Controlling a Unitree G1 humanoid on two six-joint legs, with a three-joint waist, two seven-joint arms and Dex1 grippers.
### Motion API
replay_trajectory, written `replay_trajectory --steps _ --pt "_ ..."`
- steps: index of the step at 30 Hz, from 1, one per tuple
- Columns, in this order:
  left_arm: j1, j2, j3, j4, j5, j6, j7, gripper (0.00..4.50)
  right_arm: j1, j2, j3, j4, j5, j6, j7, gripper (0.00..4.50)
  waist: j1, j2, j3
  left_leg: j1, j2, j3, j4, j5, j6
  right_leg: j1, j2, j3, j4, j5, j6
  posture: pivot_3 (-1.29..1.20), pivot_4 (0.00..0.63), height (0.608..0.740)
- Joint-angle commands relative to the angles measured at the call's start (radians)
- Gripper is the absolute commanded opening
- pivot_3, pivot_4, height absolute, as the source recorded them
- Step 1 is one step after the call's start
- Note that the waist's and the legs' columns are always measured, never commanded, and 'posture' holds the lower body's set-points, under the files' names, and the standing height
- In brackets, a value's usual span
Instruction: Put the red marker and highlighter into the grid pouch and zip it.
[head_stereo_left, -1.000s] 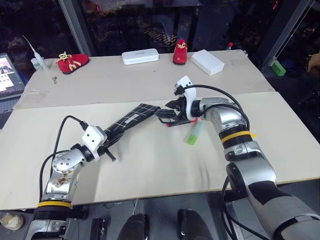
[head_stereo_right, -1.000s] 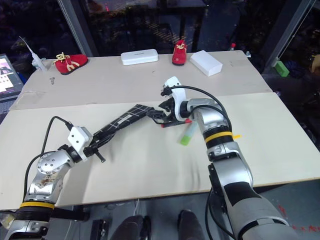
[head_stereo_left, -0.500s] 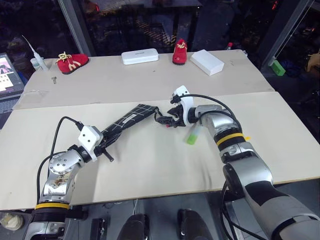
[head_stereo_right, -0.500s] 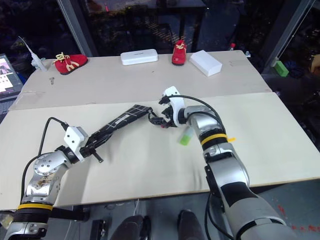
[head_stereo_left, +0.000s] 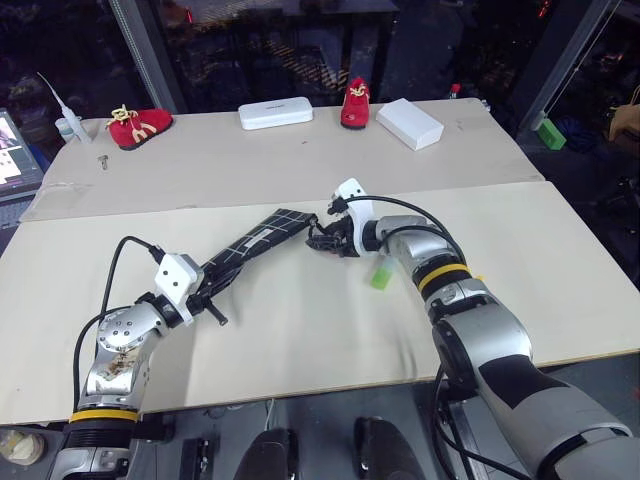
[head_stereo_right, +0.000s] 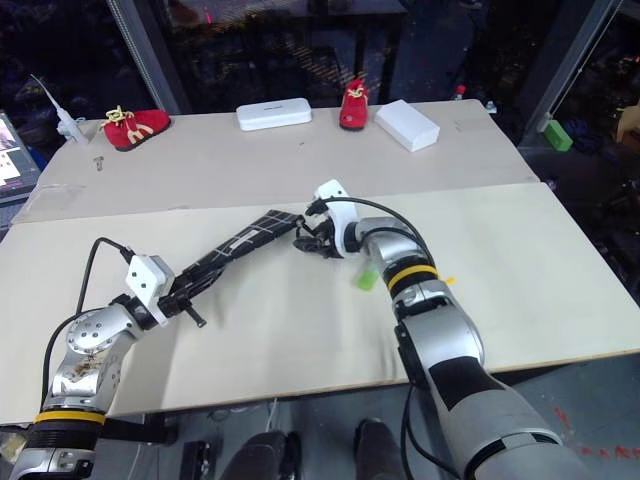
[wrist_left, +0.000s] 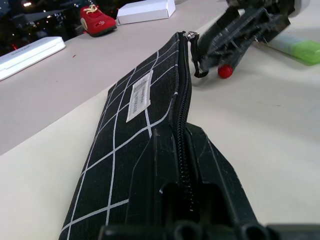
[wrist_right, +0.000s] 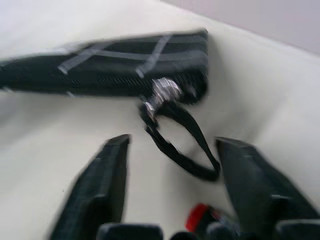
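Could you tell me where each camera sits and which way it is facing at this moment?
Left eye and right eye views: on the head, looking forward and down at the table; both arms show.
Left wrist view: along the left pincer, shut on the grid pouch.
Right wrist view: along the right pincer, its open fingers either side of the zip-pull loop.
Shared: both wrist views show the grid pouch, zip-pull loop and red marker.

The grid pouch (wrist_left: 130, 145) is black with thin white grid lines, a white label and a black zip-pull loop (wrist_right: 182, 145). The red marker (wrist_left: 225, 71) shows red; the highlighter (head_stereo_left: 381, 276) is light green. The worktop (head_stereo_left: 300, 330) is pale beige.
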Motion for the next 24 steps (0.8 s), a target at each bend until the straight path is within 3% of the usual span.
replay_trajectory --steps 1,5,10,24 --pt "0.006 -0.006 0.028 -0.049 -0.018 -0.001 0.011 0.0 -0.022 -0.003 -0.01 -0.032 0.006 -0.03 0.033 1.35 0.0 0.0 0.0 0.0 0.0 0.0 0.0 0.0 0.0 0.0 0.0 0.0 0.0 0.0 0.0 0.0 0.15 0.74" --pt "0.012 -0.013 0.027 -0.055 -0.017 -0.001 0.014 0.0 -0.015 -0.002 -0.001 -0.043 -0.001 -0.035 0.049 0.04 0.0 0.0 0.0 0.0 0.0 0.0 0.0 0.0 0.0 0.0 0.0 0.0 0.0 0.0 0.0 0.0 0.15 0.74" --pt "0.002 -0.016 0.025 -0.039 -0.015 -0.007 0.01 0.0 -0.013 -0.008 0.021 -0.051 -0.028 -0.032 0.048 0.04 0.0 0.0 0.0 0.0 0.0 0.0 0.0 0.0 0.0 0.0 0.0 0.0 0.0 0.0 0.0 0.0 0.15 0.74" --pt "-0.052 -0.049 0.001 0.008 -0.005 -0.009 -0.006 0.0 0.1 0.095 0.206 -0.415 -0.072 0.073 0.118 0.04 0.001 0.0 0.0 0.0 0.0 0.0 0.0 0.0 -0.001 -0.001 0.0 0.0 0.001 0.0 0.0 0.0 0.15 0.74"
